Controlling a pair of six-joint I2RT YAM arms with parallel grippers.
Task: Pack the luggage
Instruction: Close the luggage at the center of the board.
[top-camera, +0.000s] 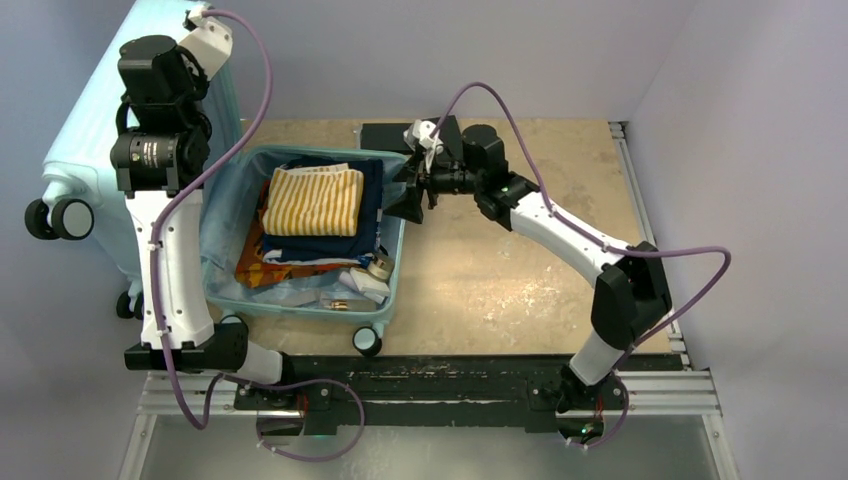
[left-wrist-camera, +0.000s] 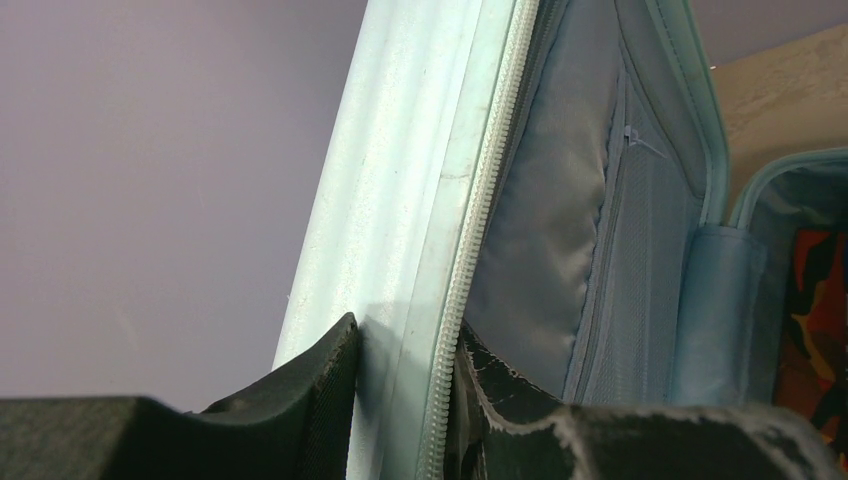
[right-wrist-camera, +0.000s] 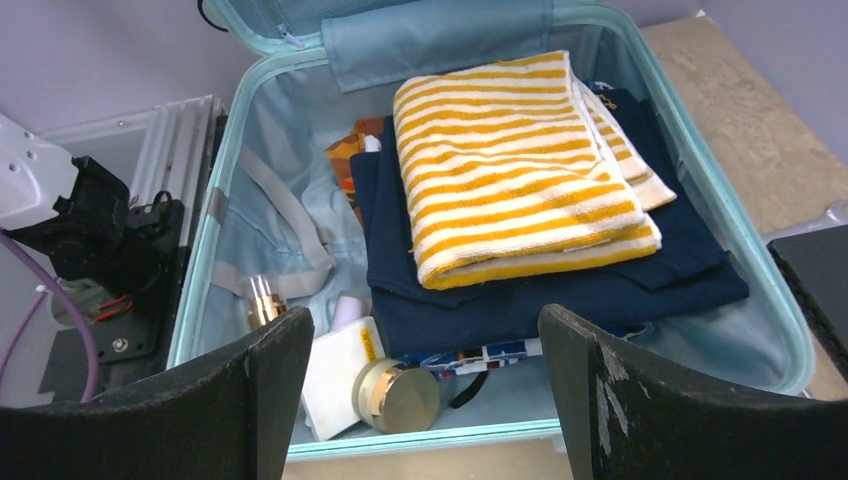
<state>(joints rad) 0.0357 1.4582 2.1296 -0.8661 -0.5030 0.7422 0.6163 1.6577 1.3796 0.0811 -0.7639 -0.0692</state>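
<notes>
At the left of the desk (top-camera: 500, 280) the luggage (top-camera: 90, 120) lies open, its lid upright and its base flat, holding a yellow-striped towel (right-wrist-camera: 520, 170) on folded navy cloth (right-wrist-camera: 560, 290). My left gripper (left-wrist-camera: 405, 380) is clamped on the lid's zipper rim, one finger on the shell and one on the lining. My right gripper (right-wrist-camera: 422, 315) hangs wide and empty just beside the base. To shut it well, I judge the lid should swing about its hinge, not be dragged, with my right gripper moved clear first.
</notes>
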